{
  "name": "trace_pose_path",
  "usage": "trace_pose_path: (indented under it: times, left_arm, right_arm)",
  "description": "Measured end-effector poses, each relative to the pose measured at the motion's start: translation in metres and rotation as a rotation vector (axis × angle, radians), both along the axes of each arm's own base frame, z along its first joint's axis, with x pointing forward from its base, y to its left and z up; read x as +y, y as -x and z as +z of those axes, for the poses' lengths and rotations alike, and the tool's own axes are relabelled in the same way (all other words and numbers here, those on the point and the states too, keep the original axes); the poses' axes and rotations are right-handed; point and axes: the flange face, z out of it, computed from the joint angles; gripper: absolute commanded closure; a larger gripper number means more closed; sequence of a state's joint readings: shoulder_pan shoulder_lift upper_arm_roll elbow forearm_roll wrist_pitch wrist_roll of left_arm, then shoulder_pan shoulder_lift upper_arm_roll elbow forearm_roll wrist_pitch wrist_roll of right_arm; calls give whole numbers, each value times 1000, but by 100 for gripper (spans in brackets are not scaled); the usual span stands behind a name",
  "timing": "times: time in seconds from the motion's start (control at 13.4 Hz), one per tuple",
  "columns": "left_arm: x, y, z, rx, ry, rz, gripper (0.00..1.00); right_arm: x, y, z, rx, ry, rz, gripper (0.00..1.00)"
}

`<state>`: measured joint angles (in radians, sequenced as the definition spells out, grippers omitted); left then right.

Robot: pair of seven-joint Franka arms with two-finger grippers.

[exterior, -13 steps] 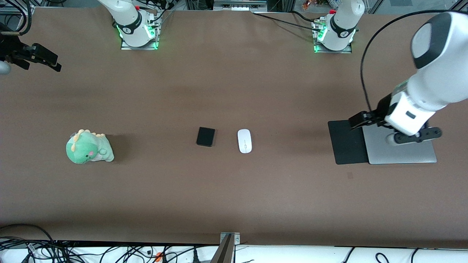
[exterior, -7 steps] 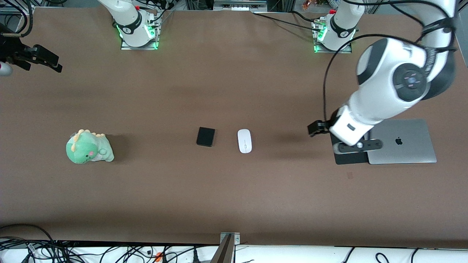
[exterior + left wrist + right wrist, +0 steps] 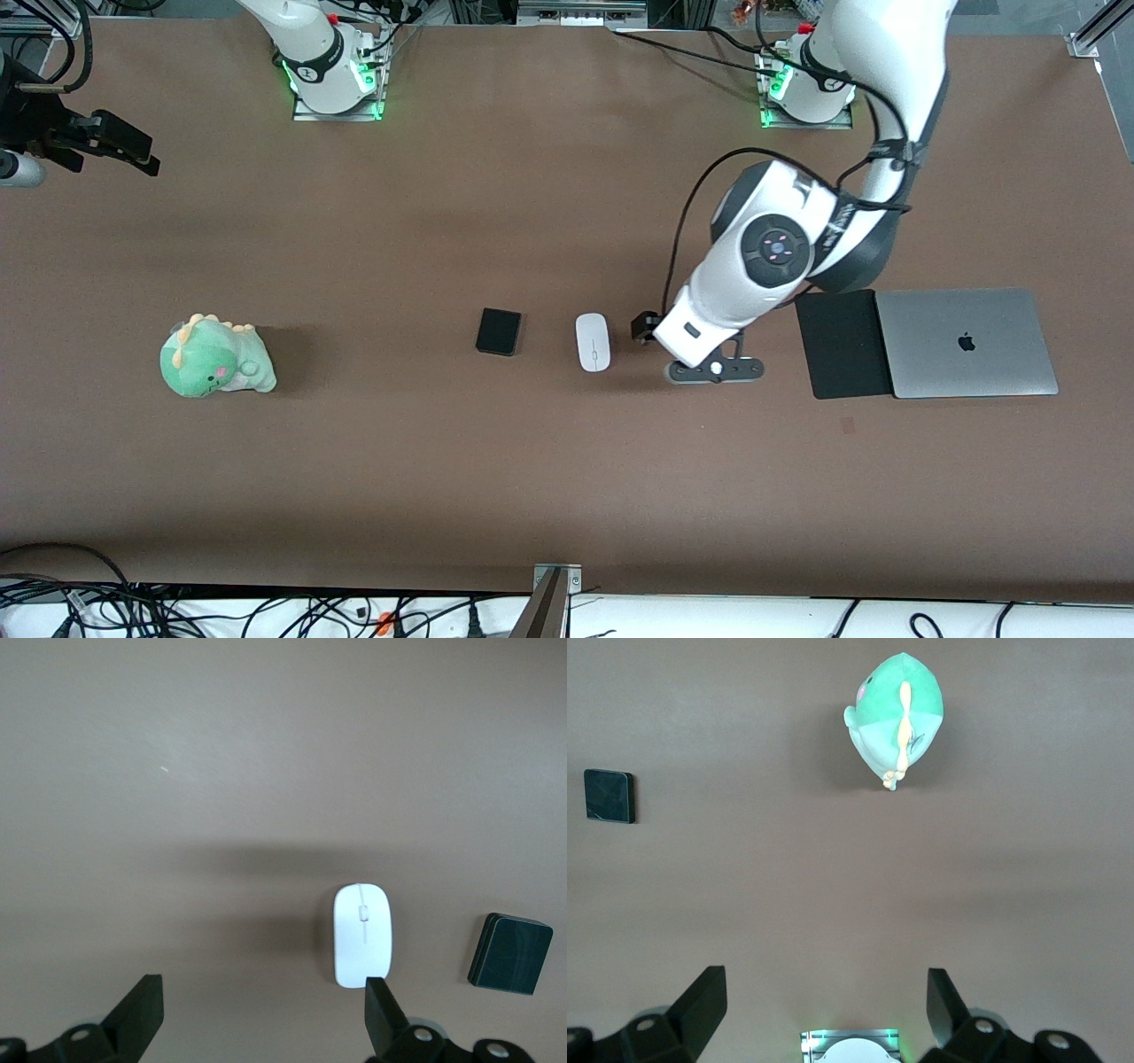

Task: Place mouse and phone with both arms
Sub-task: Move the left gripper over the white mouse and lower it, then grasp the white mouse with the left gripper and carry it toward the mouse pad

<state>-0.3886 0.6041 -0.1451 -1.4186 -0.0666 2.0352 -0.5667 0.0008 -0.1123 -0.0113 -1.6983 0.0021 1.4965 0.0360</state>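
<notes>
Two arms working over brown table, cables trailing along its edge. Mouse lying mid-table beside phone, apart. Left gripper hovering just beside mouse, fingers spread. Right gripper waiting at right arm's end, fingers spread.

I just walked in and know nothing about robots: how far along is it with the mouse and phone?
Barely started. Nothing looks placed: the mouse and the phone lie untouched side by side mid-table. In hand: the left hand hangs open beside the mouse, above the table. The right hand waits open at its own end of the table. Gripping and placing both remain.
</notes>
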Motion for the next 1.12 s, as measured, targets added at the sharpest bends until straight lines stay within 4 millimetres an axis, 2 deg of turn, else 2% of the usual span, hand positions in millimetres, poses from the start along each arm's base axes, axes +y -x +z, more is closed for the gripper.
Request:
trace_pose_path:
  times: [0.22, 0.52, 0.82, 1.12]
  left_arm:
    - [-49, 18, -40, -19, 15, 9, 0]
    - [-90, 44, -92, -1, -11, -45, 0]
    - [-108, 59, -135, -10, -57, -33, 0]
    - [-110, 64, -164, -7, -80, -16, 0]
  right_arm:
    - [2, 0, 0, 0, 0, 3, 0]
    - [2, 0, 0, 0, 0, 3, 0]
    - [2, 0, 0, 1, 0, 4, 0]
    - [5, 0, 0, 1, 1, 9, 0]
